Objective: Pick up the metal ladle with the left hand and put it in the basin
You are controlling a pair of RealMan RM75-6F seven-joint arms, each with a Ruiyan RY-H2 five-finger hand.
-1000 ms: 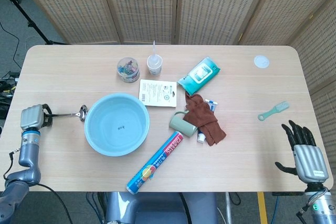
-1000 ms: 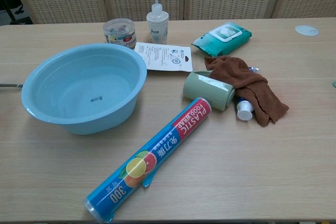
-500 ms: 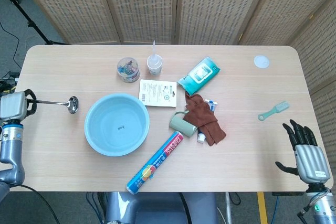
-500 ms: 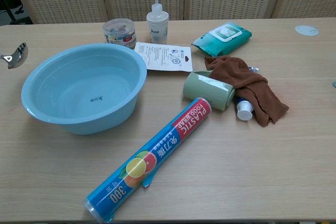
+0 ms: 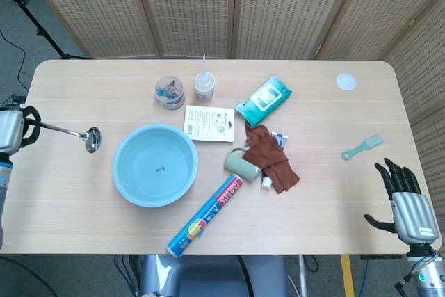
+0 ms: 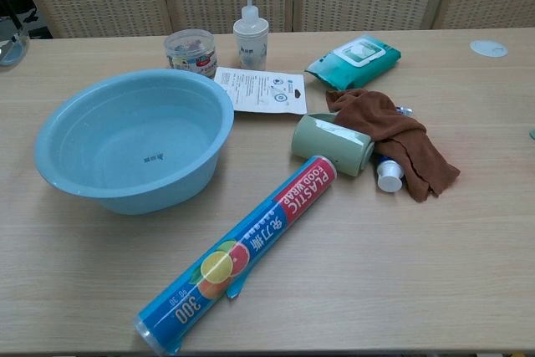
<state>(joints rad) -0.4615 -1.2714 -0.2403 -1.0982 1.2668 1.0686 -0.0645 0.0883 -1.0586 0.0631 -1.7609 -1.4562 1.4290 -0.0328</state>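
Left hand (image 5: 10, 131) grips ladle (image 5: 66, 132) handle, bowl end toward basin (image 5: 155, 165), apart from it. Right hand (image 5: 405, 203) holds nothing, fingers spread.

left hand (image 5: 10, 132): cut off by the left edge of the head view; the fingers on the handle can be made out.
metal ladle (image 5: 69, 132): in the chest view only part of its bowl shows at the left edge; handle out of frame.
right hand (image 5: 405, 199): wrist runs off the bottom of the head view; absent from the chest view.
tube (image 6: 389, 175): mostly hidden under the brown cloth (image 6: 393, 135); only its white cap, a bit of its blue body and its far end show.
basin (image 5: 155, 165): the dark mark on its floor is too small to read.
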